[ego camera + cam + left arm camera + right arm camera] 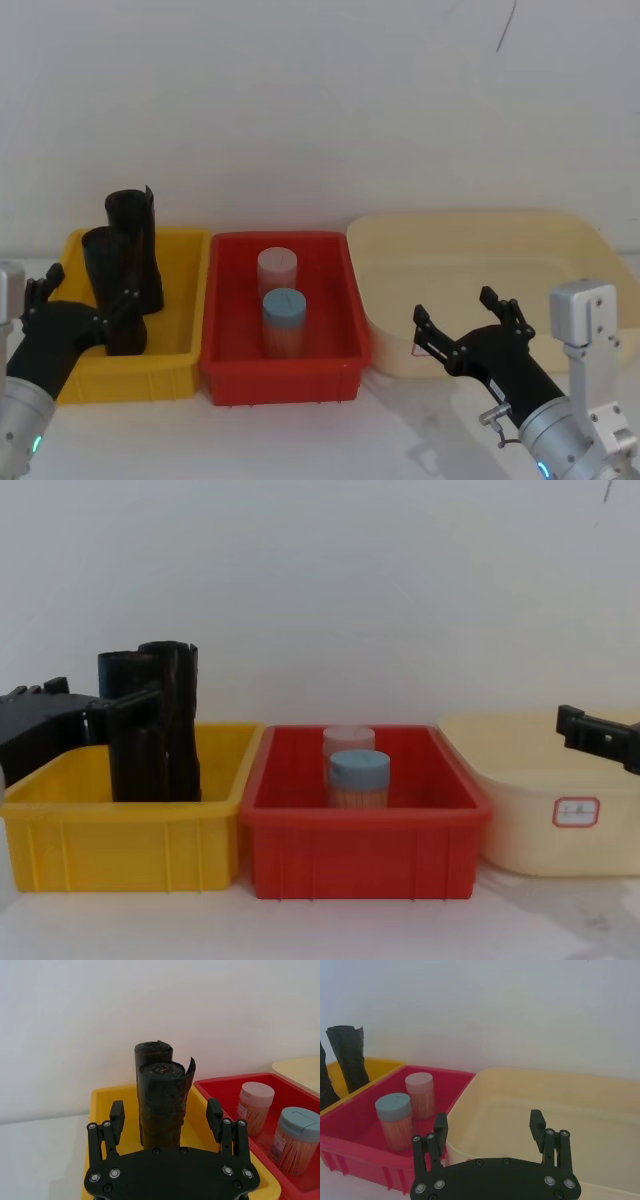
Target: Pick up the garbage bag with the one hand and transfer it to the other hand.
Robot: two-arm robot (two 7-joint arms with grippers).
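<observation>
The left gripper's fingers (116, 1115) are spread wide, one on each side of the garbage bag (162, 1095). The left wrist view shows a gap on both sides, so they appear not to touch it, though black on black makes this hard to confirm from the head view. The left gripper (166, 1112) holds nothing.

The bag is a tall black roll standing upright in the yellow bin (130, 378), rising above its walls. A second black roll (152, 1052) stands just behind it.

The right gripper (488, 1127) hovers over the near rim of the cream tub (560, 240), its fingers (536, 1122) also wide apart and empty. A red bin (280, 375) with two jars sits between the two arms.

The task seems barely begun: the grasp, the lift and the handover are all not yet done.
</observation>
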